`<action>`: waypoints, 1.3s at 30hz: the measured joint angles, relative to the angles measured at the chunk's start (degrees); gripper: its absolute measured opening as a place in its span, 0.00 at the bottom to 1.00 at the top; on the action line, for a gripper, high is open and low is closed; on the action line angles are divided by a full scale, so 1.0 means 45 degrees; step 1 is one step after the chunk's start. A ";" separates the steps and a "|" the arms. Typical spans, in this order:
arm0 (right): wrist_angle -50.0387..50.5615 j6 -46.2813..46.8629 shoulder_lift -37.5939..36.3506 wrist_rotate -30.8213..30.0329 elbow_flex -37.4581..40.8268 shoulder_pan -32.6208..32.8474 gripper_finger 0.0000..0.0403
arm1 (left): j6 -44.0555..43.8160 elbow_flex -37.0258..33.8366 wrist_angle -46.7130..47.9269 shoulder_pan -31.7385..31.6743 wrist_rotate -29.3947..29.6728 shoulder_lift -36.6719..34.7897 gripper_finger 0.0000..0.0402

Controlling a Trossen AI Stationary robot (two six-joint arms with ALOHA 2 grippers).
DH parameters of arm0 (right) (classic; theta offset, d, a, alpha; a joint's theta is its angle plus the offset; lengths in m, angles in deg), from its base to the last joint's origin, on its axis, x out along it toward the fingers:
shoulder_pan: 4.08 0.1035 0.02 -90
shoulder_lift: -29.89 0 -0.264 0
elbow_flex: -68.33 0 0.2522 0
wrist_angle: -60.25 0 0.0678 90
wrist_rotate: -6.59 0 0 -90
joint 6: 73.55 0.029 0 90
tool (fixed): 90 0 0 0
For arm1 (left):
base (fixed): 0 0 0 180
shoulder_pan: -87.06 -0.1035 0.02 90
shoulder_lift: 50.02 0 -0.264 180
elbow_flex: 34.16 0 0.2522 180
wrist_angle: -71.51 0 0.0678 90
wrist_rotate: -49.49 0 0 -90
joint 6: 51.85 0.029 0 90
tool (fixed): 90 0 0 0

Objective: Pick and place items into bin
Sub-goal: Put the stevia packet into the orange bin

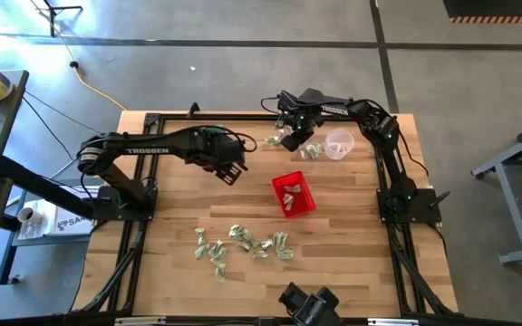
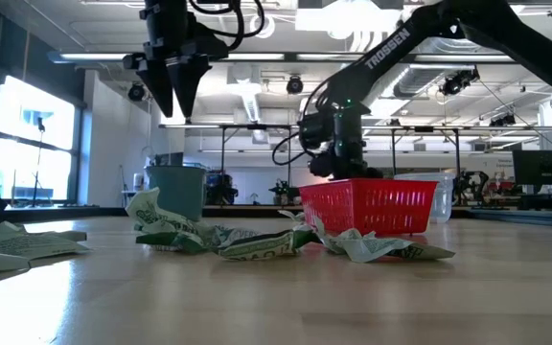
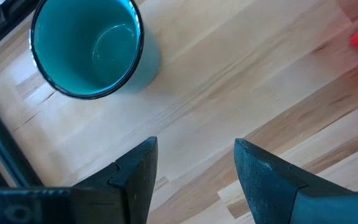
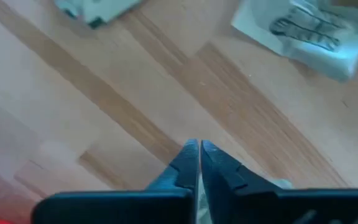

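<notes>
Crumpled items (image 2: pixel 257 240) nearest, left tool (image 3: pixel 194 180) open and empty, right tool (image 4: pixel 199 163) closed, seemingly empty.

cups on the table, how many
2. The teal cup stands near the table's far edge, just ahead of the left arm's open fingers. The clear plastic cup stands near the far edge on the right arm's side.

Red, teal and pale green on light wood

The basket (image 1: pixel 294 194) is bright red with perforated sides; the crumpled wrappers (image 1: pixel 243 243) are pale green and whitish, one near the right gripper (image 4: pixel 197 149) showing dark line print; the cup (image 3: pixel 87 48) is teal with a dark rim; another cup (image 1: pixel 338 143) is clear; the table (image 1: pixel 179 204) is light striped wood; both arms are black, the left gripper (image 3: pixel 194 163) dark too
</notes>
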 joint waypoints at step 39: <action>-0.2245 -0.3069 -0.1529 -0.0269 0.3510 0.1092 0.35 | 0.0335 0.0000 0.0020 0.0000 0.0369 0.0010 0.61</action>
